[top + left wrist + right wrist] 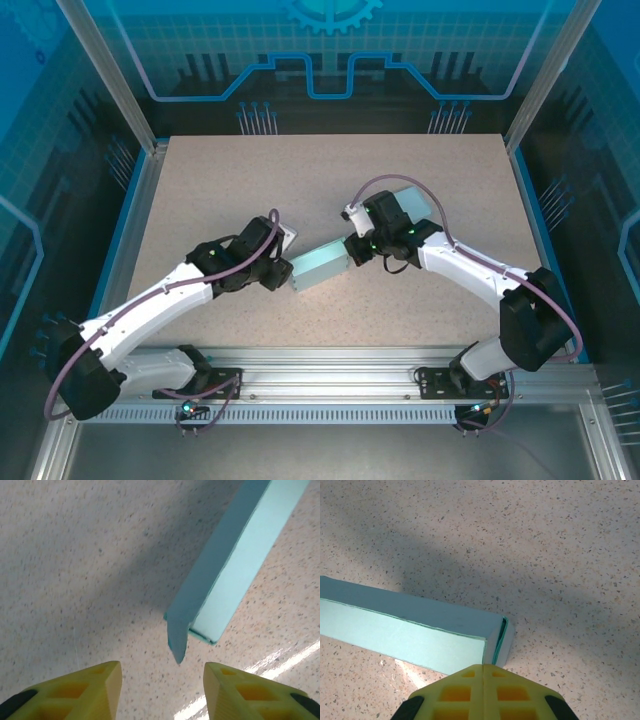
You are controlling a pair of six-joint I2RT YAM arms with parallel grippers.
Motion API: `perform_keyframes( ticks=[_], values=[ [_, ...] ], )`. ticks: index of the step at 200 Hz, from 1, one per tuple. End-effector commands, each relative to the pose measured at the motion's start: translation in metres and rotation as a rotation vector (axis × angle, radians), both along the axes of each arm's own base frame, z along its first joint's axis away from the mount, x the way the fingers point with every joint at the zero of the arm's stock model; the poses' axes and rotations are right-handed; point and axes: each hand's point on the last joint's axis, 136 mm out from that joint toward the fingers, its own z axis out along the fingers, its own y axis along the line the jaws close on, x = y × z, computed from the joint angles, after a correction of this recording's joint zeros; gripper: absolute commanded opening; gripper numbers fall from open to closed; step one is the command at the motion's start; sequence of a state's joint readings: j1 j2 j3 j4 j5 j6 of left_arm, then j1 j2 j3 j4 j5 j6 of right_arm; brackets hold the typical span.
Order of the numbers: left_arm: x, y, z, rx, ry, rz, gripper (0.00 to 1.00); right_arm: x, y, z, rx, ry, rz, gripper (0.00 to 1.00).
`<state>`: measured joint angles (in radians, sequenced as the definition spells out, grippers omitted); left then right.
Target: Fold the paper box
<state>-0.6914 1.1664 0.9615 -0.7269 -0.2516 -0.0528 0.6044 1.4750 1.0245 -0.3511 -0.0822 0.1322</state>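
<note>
Teal paper box (320,268) lying flat at mid-bench (230,180), its long axis running from your near left to your far right. Your left gripper (283,272) sits just off the box's left end, where a loose flap (177,640) points toward it; its fingers are spread and empty. Your right gripper (353,250), pressed together, is at the right end.

A long, pale teal paper box (320,267) lies flat mid-frame on the speckled table, one end flap sticking out.
</note>
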Motion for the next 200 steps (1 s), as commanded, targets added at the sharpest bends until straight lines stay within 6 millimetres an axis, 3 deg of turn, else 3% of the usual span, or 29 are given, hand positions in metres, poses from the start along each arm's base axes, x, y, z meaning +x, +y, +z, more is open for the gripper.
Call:
perform_keyframes(
  ticks=[1,37,90,165,200],
  values=[
    [-0.009,0.013,-0.014,0.042,0.064,0.108,0.46,-0.009,0.002,0.000,-0.009,0.021,0.006,0.00],
    [-0.003,0.004,-0.021,0.037,0.074,0.104,0.45,-0.008,0.003,0.002,-0.007,0.019,0.007,0.00],
    [0.007,-0.005,-0.024,0.027,0.059,0.102,0.33,-0.009,0.004,0.001,-0.005,0.020,0.011,0.00],
    [0.004,-0.008,-0.028,0.012,0.087,0.103,0.32,-0.008,0.003,0.000,-0.006,0.018,0.012,0.00],
    [0.006,-0.010,-0.033,0.012,0.102,0.113,0.19,-0.008,0.004,0.000,-0.005,0.019,0.013,0.00]
  ],
)
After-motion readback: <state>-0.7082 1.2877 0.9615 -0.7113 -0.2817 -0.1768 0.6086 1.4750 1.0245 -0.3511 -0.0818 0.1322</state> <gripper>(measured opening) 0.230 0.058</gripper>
